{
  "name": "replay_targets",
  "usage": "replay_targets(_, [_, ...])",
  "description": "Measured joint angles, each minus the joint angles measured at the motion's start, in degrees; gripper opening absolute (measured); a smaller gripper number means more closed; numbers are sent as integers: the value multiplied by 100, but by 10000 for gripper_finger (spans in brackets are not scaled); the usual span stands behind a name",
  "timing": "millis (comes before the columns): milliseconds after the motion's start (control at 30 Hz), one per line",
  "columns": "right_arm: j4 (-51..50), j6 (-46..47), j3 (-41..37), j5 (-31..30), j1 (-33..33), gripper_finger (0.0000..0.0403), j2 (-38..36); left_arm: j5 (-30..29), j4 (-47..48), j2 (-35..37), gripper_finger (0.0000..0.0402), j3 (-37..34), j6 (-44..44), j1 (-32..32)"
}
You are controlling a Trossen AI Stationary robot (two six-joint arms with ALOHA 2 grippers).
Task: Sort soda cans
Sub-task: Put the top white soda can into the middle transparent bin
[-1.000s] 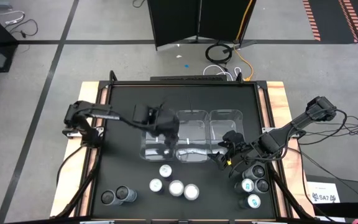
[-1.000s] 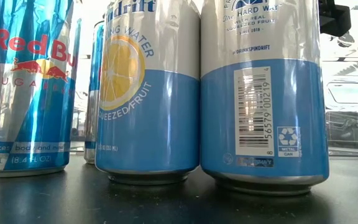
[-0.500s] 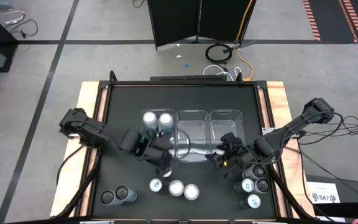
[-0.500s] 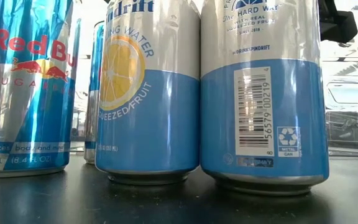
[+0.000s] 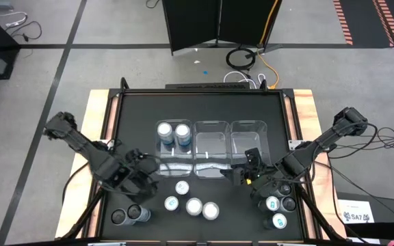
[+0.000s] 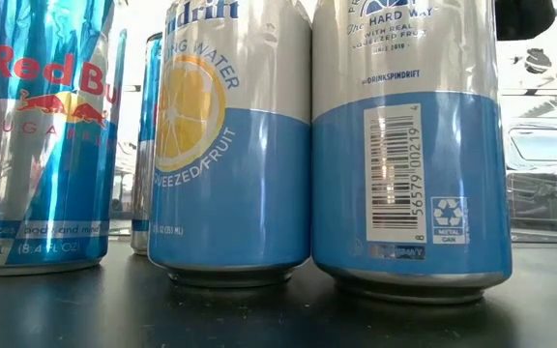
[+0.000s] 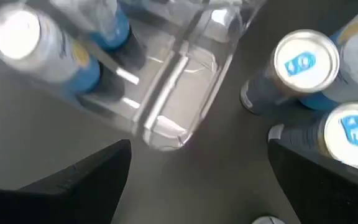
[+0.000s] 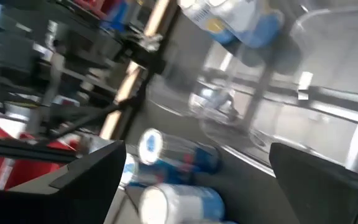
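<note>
Two blue-sided soda cans (image 5: 173, 131) stand upright in the leftmost clear bin (image 5: 161, 158); the left wrist view shows them (image 7: 48, 40) through the bin wall. Several white-topped cans with teal marks (image 5: 191, 203) stand on the table's near middle, two of which also show in the left wrist view (image 7: 306, 62). Two dark cans (image 5: 127, 216) stand near left, and several more cans (image 5: 279, 205) near right. My left gripper (image 5: 142, 183) (image 7: 199, 149) is open, between the bins and the dark cans. My right gripper (image 5: 241, 175) (image 8: 197, 149) is open, near the rightmost bin's (image 5: 248, 140) near edge.
The middle bin (image 5: 211, 143) and the rightmost bin hold no cans. In the low view, a Red Bull can (image 6: 37, 135) and two Spindrift cans (image 6: 230, 145) fill the picture. Wooden rails (image 5: 101, 130) border the black table.
My left gripper has drawn back from over the leftmost bin toward the table's near left, uncovering the two cans that stand in that bin. My right gripper has eased slightly toward the near edge. The cans on the table have stayed put.
</note>
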State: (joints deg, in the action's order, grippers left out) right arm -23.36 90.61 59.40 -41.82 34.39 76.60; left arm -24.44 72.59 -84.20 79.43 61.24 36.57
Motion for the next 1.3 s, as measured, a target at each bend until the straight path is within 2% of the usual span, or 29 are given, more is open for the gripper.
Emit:
replay_targets(133, [340, -72, 23, -269, 74, 389, 21, 188, -873, 811, 387, -1183, 411, 261])
replay_targets(233, [224, -173, 363, -306, 94, 389, 194, 497, -1747, 1320, 387, -2020, 398, 381])
replay_targets(333, [-377, -288, 1048, -297, 94, 389, 504, 809, -2710, 1706, 387, -2714, 112, 411])
replay_targets(400, [-1098, -281, 1685, -212, 94, 389, 769, 815, -3062, 1873, 387, -2994, 48, 405])
replay_targets(600, [-4182, 442, 3755, 531, 90, 389, 1542, 781, -3156, 1979, 387, -3070, -101, 396])
replay_targets(733, [-5434, 622, 4574, 1213, 90, 389, 1835, 766, -3156, 1977, 387, -3070, -481, 396])
replay_targets(867, [-5886, 768, 4785, 1657, 90, 389, 1921, 764, -3162, 1977, 386, -3070, -476, 396])
replay_targets(1067, [-6664, 1776, 4786, 2476, 129, 389, 1928, 764, -3164, 1975, 386, -3070, -475, 396])
replay_targets(1300, [-6675, 1969, 4558, 2991, 184, 389, 1819, 732, -3169, 1973, 386, -3070, -471, 396])
